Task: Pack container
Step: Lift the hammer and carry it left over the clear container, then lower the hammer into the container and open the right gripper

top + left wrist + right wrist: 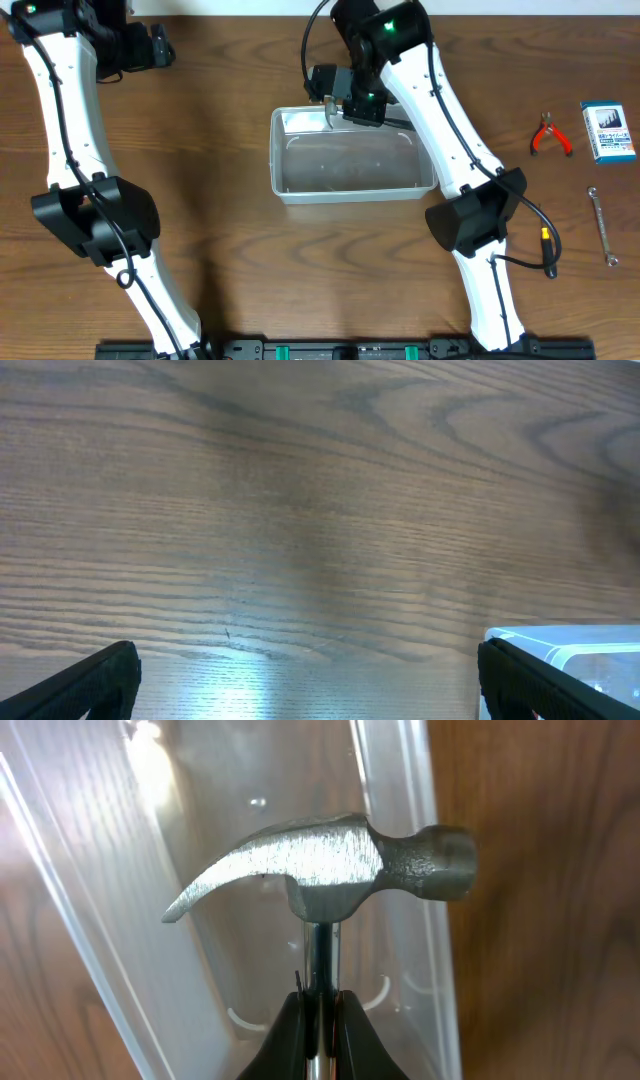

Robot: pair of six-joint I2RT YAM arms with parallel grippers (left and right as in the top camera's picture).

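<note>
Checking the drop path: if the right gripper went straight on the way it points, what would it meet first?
The container, likely: the hammer in the right gripper leads, its head over the rim and floor. Depth unclear.

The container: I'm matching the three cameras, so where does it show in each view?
Overhead: the container sits at centre.
Left wrist: one container corner, bottom right.
Right wrist: container across the middle, behind the hammer.
Shared landmark: the brown wooden table.
</note>
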